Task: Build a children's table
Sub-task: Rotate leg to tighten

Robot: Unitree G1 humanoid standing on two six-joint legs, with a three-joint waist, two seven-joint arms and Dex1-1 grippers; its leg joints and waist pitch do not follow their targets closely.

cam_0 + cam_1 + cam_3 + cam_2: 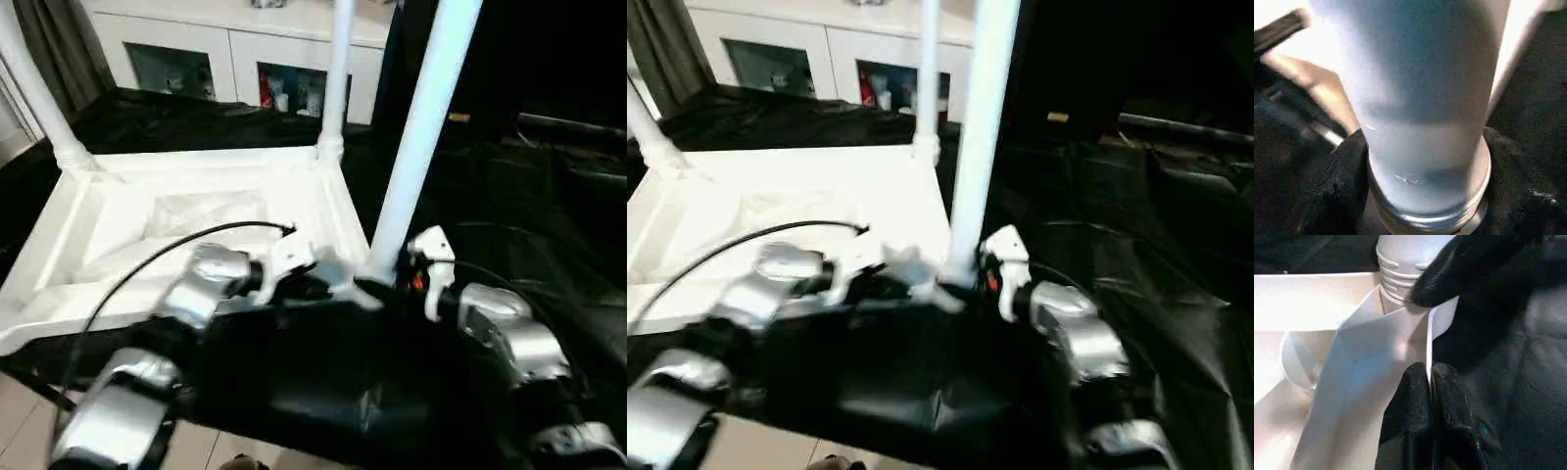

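Table top [196,225] lies underside up on black sheeting [549,225], three legs standing in corner sockets. Left gripper [1430,377] pinched tight on the thin edge wall at the near corner. Near leg [1425,98] stands between right gripper [1425,196] fingers [1337,186], closed about its base. White cabinet [245,39] well beyond.

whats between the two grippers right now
The near leg of the upturned table top stands between them in the left eye view: the left gripper pinches the top's rim by its socket, the right gripper brackets the leg's base.
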